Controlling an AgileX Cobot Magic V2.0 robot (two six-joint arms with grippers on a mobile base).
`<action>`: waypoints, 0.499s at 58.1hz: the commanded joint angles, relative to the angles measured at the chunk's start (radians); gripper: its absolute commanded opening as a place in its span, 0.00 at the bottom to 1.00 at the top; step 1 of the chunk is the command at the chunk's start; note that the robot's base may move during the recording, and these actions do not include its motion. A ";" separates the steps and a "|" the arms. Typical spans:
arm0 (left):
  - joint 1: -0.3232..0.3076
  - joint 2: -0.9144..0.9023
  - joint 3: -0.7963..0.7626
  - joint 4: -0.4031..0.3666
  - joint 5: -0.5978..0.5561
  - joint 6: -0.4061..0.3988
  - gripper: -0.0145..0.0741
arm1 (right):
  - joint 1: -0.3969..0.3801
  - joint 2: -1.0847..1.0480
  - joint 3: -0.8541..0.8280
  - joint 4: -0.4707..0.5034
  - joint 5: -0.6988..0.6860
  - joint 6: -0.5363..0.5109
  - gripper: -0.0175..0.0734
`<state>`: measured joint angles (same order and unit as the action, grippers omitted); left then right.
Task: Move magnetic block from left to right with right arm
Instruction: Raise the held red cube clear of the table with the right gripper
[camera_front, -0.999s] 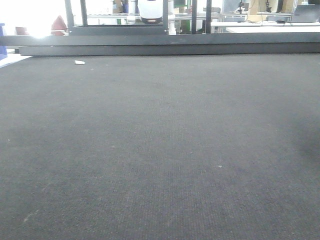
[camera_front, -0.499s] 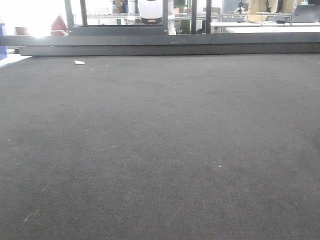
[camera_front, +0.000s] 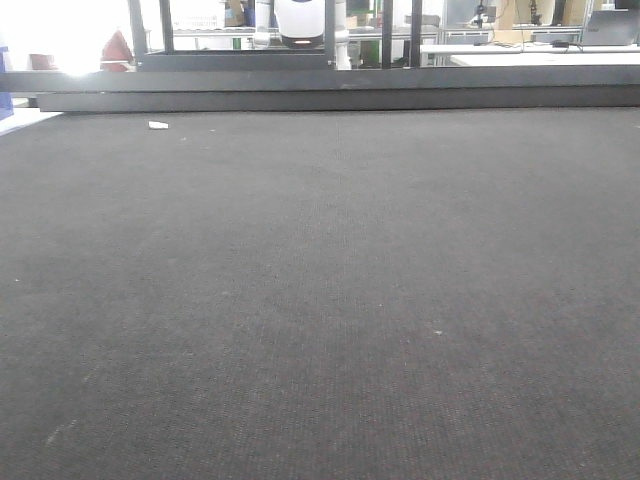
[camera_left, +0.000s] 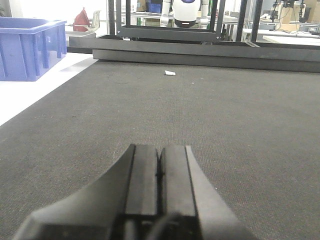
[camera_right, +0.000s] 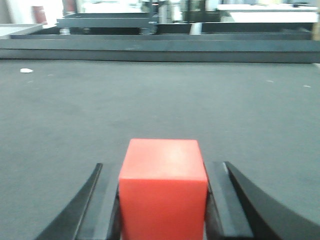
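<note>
The magnetic block (camera_right: 163, 187), a plain bright-red cube, fills the lower middle of the right wrist view. My right gripper (camera_right: 163, 172) is shut on it, one dark finger pressed against each side. The grey mat lies beyond and below it. In the left wrist view my left gripper (camera_left: 160, 152) is shut, its two fingers pressed together with nothing between them, well above the dark mat. Neither the block nor any gripper shows in the front-facing view.
A dark mat (camera_front: 320, 290) covers the table. Black metal rails (camera_front: 330, 90) run along its far edge. A small white scrap (camera_front: 158, 125) lies at the far left. A blue plastic bin (camera_left: 27, 47) stands off the mat's left side.
A faint dark shadow at the right edge of the mat two seconds ago is gone now. Nothing else differs in the front-facing view.
</note>
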<state>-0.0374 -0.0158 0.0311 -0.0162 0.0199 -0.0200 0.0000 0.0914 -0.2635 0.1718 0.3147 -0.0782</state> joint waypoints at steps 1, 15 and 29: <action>-0.007 -0.007 0.010 -0.006 -0.083 -0.001 0.03 | -0.014 0.003 -0.027 0.007 -0.078 -0.001 0.61; -0.007 -0.007 0.010 -0.006 -0.083 -0.001 0.03 | -0.014 0.003 -0.027 0.007 -0.078 -0.001 0.61; -0.007 -0.007 0.010 -0.006 -0.083 -0.001 0.03 | -0.014 0.003 -0.027 0.007 -0.078 -0.001 0.61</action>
<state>-0.0374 -0.0158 0.0311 -0.0162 0.0199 -0.0200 -0.0099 0.0835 -0.2612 0.1718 0.3164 -0.0782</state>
